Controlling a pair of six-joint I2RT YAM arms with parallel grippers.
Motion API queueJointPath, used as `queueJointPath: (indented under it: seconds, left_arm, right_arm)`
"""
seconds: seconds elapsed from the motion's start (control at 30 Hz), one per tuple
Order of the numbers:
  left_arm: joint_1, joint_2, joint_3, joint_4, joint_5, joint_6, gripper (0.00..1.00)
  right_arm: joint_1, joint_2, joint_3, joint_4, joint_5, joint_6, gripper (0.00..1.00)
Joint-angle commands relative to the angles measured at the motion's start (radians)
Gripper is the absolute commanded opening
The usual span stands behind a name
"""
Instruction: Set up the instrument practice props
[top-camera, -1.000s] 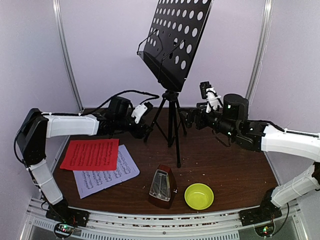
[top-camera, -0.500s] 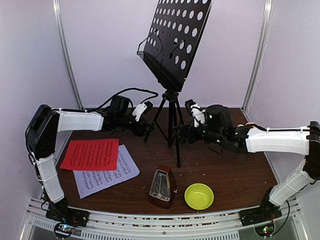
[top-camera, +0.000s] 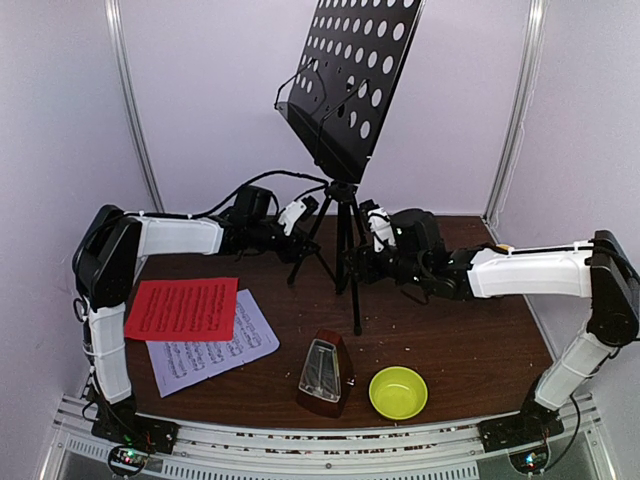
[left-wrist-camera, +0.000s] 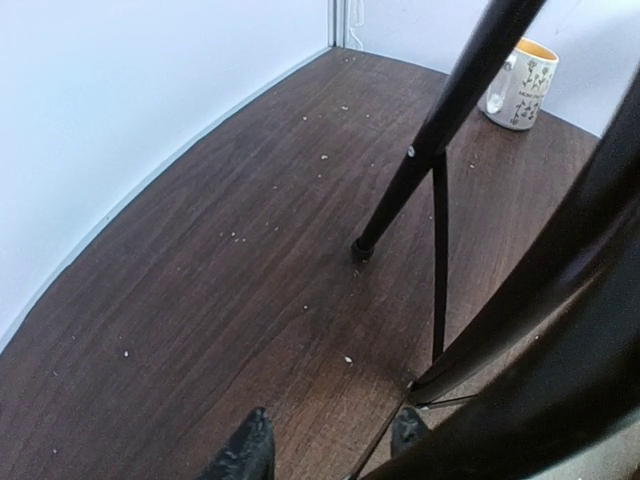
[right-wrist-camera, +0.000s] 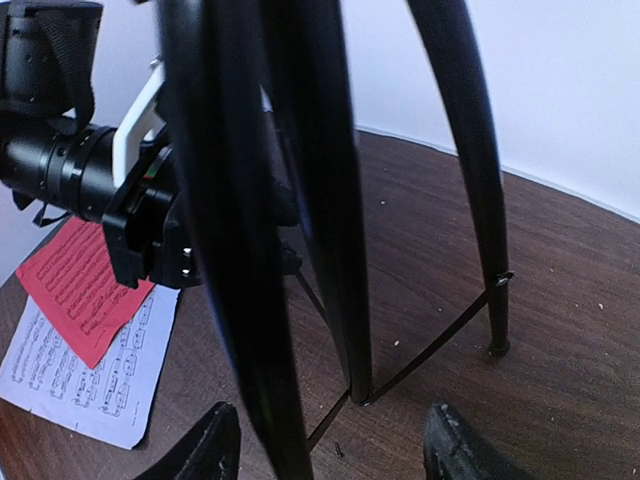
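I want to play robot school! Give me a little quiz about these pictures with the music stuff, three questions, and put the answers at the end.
1. True or false: the red music sheet lies partly on top of the white music sheet.
2. In the top view, what stands just left of the yellow-green bowl? A. a drum B. the metronome C. a guitar
3. In the left wrist view, what sits far off behind a leg of the music stand?

Key: 1 true. 2 B. 3 the patterned mug.
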Motion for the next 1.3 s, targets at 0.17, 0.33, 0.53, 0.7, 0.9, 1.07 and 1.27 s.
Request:
queueJointPath:
  seconds: [0.17, 0.33, 0.53, 0.7, 0.9, 1.07, 1.27]
  left_arm:
    - [-0.001, -0.049, -0.089, 0.136, 0.0, -0.074, 0.17]
    - [-0.004, -0.075, -0.122, 0.134, -0.04, -0.079, 0.1]
    - [-0.027, -0.113, -0.182, 0.165, -0.083, -0.082, 0.06]
    - [-0.058, -0.127, -0.209, 0.182, -0.125, -0.081, 0.05]
    - [-0.083, -0.131, -0.211, 0.186, -0.148, -0.088, 0.04]
    - [-0.099, -0.139, -0.221, 0.181, -0.167, -0.079, 0.04]
    - [-0.114, -0.148, -0.225, 0.171, -0.194, -0.079, 0.04]
  right_arm:
    - [0.0, 0.029, 0.04, -0.01, 0.134, -0.078, 0.44]
    - [-0.005, 0.04, 0.054, -0.002, 0.159, -0.113, 0.31]
    - [-0.028, 0.048, 0.066, 0.021, 0.1, -0.16, 0.25]
    - [-0.037, 0.01, -0.003, 0.104, -0.027, -0.214, 0.41]
    - [-0.042, -0.017, -0.085, 0.146, -0.154, -0.251, 0.57]
    - [-0.042, -0.016, -0.143, 0.199, -0.21, -0.228, 0.64]
    - [-0.043, 0.014, -0.147, 0.231, -0.266, -0.171, 0.72]
